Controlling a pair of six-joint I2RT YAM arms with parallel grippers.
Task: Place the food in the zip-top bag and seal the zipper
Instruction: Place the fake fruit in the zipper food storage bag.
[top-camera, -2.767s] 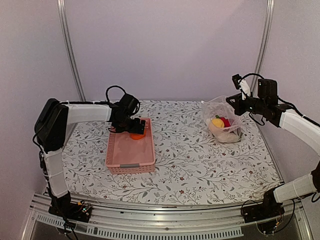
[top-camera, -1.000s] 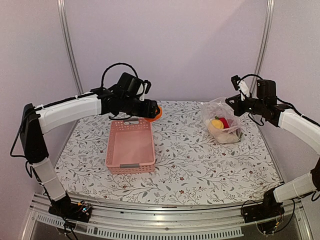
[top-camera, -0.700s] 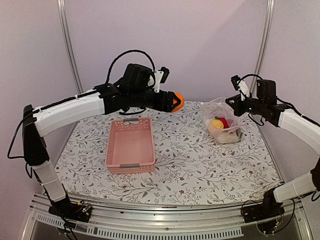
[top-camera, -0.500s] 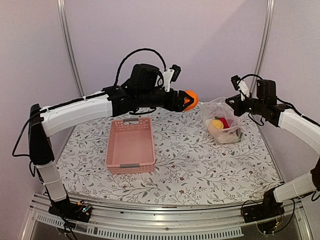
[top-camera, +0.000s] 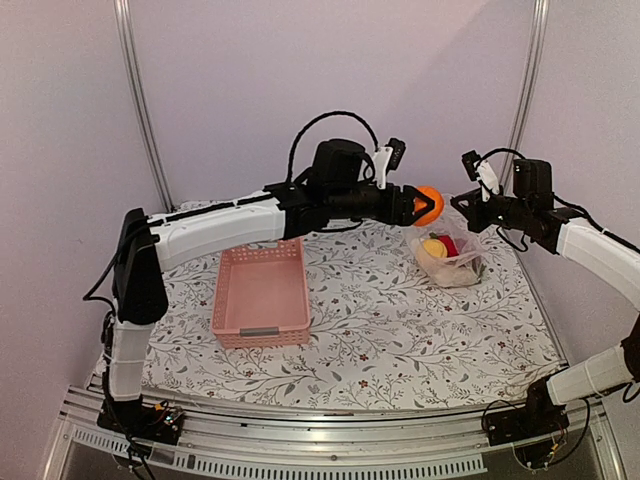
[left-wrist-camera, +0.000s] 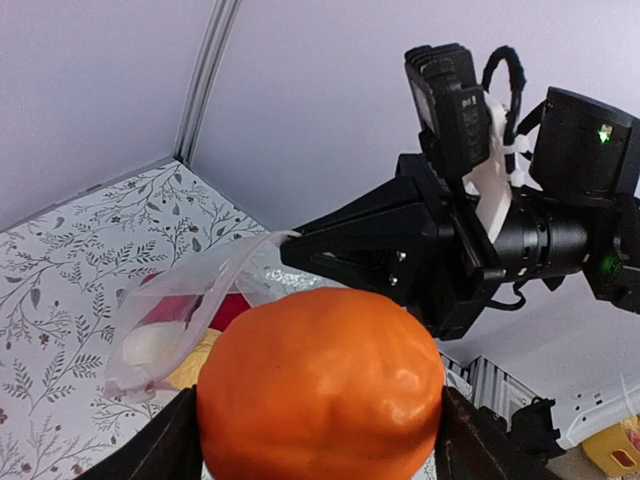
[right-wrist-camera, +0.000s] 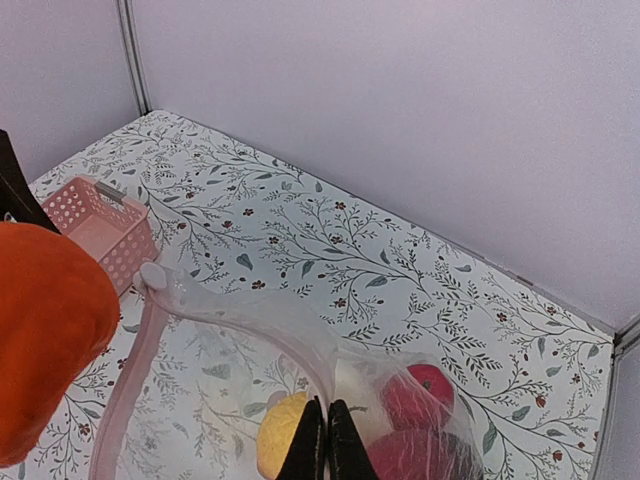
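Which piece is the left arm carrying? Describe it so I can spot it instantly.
Follow the left arm across the table toward the clear bag on the right. In the left gripper, above the bag's mouth, is the orange fruit: round, glossy, and the only food not yet bagged.

overhead rear view of table (top-camera: 380, 330), two close wrist views, all sharing bag (top-camera: 447, 250)

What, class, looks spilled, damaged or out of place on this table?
Nothing stands out. The orange toy is held in the left gripper beside the clear bag, whose mouth the right gripper pinches up; the pink basket sits flat.
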